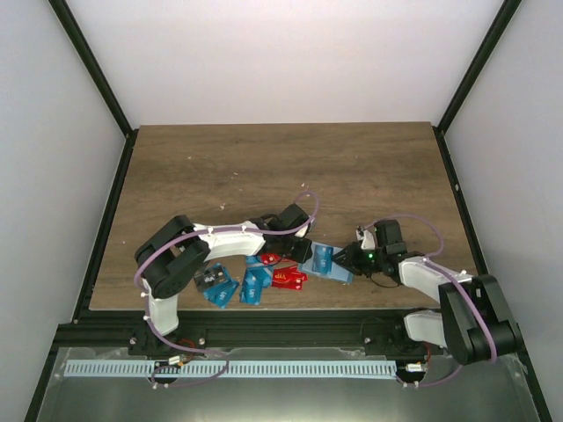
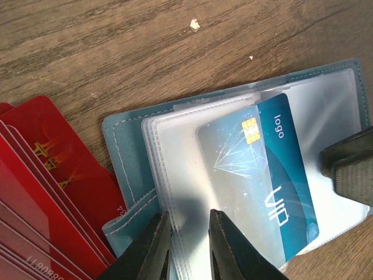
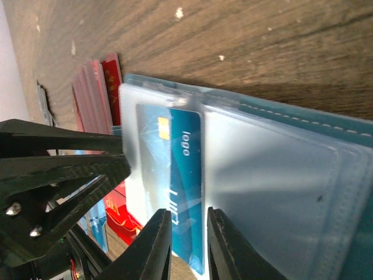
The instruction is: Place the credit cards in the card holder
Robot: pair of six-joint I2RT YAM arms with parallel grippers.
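Lying open on the wooden table [image 1: 281, 167] close to its near edge, the card holder [image 2: 125, 151] sits between the two grippers, teal cover down and clear sleeves [image 2: 175, 169] facing up. One blue card [image 2: 274, 175] with a gold chip and "logo" / "VIP" print lies on the sleeves. Most of it looks frosted as if under plastic, and a strip along one long side shows bright and uncovered.

Left gripper [image 2: 189, 214]: jaws narrow, straddling the left edge of the sleeve stack and apparently clamped on it. Right gripper [image 3: 187, 211]: jaws also narrow, with the tips just beside the bright long side of the blue card, not pinching it. The two grippers come at the holder from opposite sides, and each shows in the other's wrist view.

Red cards [image 2: 52, 175] are fanned in a stack just left of the holder, touching or nearly touching its cover; cannot tell which.

In the top view, more loose cards are scattered left of the holder along the near edge: blue cards [image 1: 255, 283], another red pile [image 1: 288, 279], and a dark card [image 1: 208, 277] furthest left, partly under the left arm. All lie flat on the table, outside the holder.
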